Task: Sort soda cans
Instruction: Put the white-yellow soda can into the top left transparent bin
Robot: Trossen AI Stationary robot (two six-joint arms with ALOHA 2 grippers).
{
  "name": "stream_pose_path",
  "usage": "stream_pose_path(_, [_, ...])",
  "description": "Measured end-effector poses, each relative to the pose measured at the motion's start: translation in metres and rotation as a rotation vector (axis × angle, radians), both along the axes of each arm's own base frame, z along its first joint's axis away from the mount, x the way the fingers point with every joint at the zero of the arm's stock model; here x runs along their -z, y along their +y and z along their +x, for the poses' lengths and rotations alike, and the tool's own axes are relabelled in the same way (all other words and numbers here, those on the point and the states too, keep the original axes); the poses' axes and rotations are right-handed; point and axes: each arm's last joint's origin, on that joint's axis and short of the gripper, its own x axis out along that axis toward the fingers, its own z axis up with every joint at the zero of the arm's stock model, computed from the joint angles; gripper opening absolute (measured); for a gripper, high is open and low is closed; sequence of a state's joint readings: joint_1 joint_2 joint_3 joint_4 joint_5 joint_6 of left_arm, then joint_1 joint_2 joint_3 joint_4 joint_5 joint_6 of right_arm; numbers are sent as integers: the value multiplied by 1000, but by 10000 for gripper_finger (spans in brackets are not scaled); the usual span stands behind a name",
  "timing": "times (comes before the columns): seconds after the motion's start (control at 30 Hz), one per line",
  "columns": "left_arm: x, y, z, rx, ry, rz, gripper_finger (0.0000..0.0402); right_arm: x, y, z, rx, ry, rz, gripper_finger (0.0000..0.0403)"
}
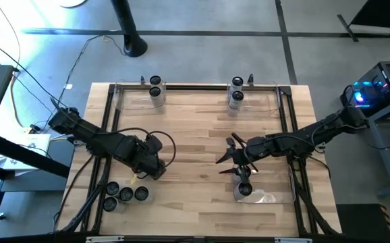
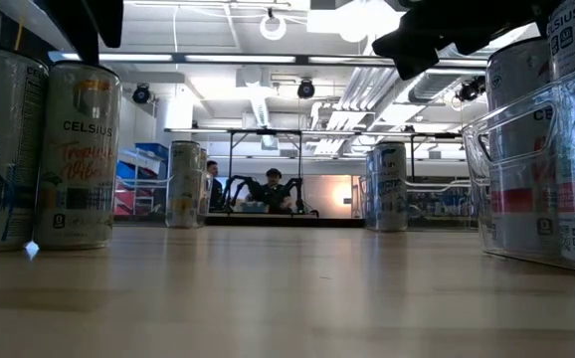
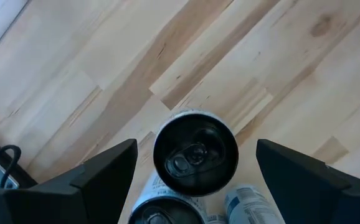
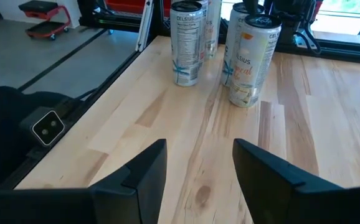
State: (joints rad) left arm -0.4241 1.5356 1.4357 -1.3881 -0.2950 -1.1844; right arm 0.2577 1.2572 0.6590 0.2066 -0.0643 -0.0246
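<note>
I have the left gripper [image 1: 156, 170] hanging over the loose cluster of soda cans [image 1: 124, 194] near the table's [image 1: 195, 135] front left corner, its fingers [image 3: 99, 177] spread wide with one can top [image 3: 195, 153] centred between them and nothing held. To do this pick well, I judge I should come straight down so the pads pass either side of that can alone, since a second can [image 3: 161, 211] stands just beside it and could be nudged over. The right gripper [image 1: 239, 164] hovers above the clear bin [image 1: 283, 196] at the front right, jaws partly apart and empty, with two cans [image 1: 243, 189] already in that bin. Two more pairs of cans [image 1: 156, 89] stand in two separate bins along the far edge.
</note>
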Motion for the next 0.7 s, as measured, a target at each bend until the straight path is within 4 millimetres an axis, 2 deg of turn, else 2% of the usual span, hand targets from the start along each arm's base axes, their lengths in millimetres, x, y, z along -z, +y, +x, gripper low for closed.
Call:
stream_pose_path(0.33, [4,7,6,-53,29,-56,324,0,1,0,-18,2,9,179])
stream_pose_path(0.7, [34,11,30,-18,193,-116,324,0,1,0,-21,6,8,179])
